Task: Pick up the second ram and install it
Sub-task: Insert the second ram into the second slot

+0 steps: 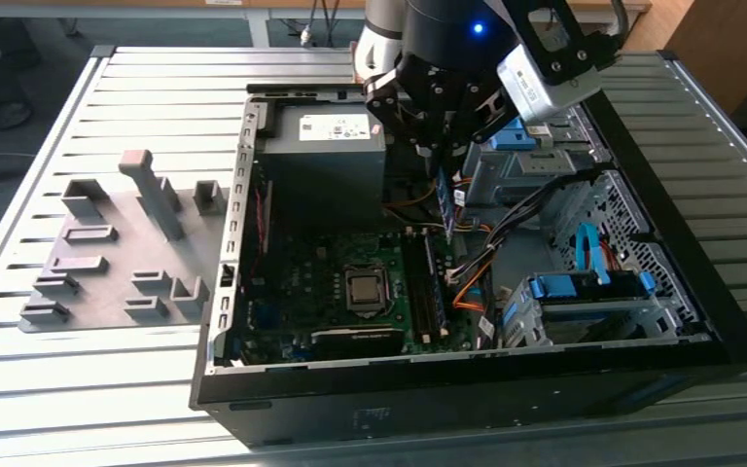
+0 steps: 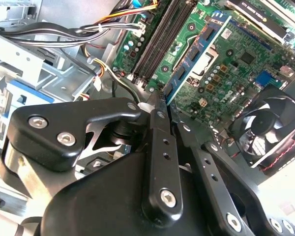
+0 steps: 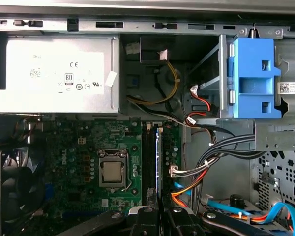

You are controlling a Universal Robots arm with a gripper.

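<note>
A: Slatted metal table [image 1: 114, 389], open PC case [image 1: 685, 321] lying on it. Gripper status?

B: Gripper [image 2: 160, 96] is inside the case, over the motherboard [image 2: 236, 64] near the power supply [image 1: 322, 146]. Fingers [image 2: 157, 123] closed narrow on the second ram [image 2: 194, 54], held by one end.

A: Where's the stick relative to the slots?

B: Above the board, running roughly along the long black memory slots [image 2: 160, 42], just beside them. In the first wrist view it shows edge-on as a thin blue strip [image 3: 158, 162] lined up with the slots [image 3: 148, 162]. Can't tell if it touches a slot.

A: Anything else nearby?

B: CPU socket [image 3: 111, 173] beside the slots, fan [image 2: 265, 128] at the board's edge, blue drive bracket [image 3: 253, 78] further out. Grey holder tray [image 1: 114, 253] sits on the table well apart, towards the exterior view's left edge.
</note>
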